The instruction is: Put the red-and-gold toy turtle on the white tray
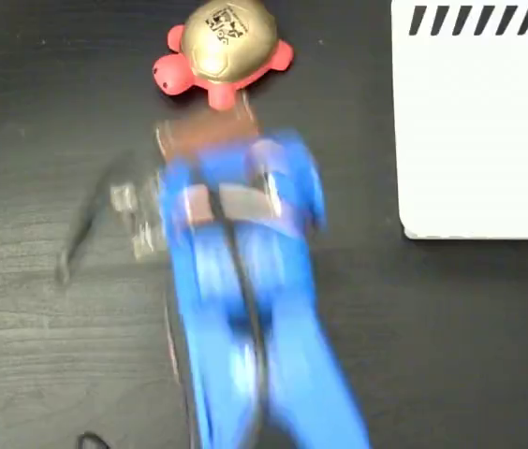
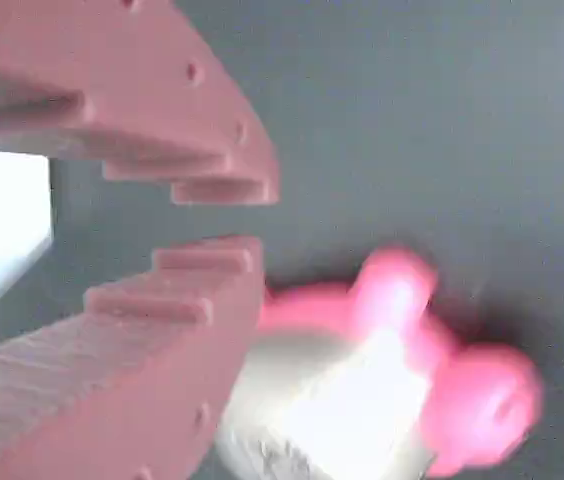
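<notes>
We note the gripper (image 2: 262,215) parted, grasping nothing; turtle (image 1: 224,50) logo unreadable; white tray (image 1: 489,140) at three o'clock.

blurred blue arm (image 1: 245,309), white tray (image 1: 479,122) cut off at right

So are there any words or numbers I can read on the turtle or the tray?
Turtle: a black printed mark on the gold shell, too small and blurred to read.
White tray: only black diagonal stripes along the top edge, no words or numbers.
Nothing else carries text.
</notes>
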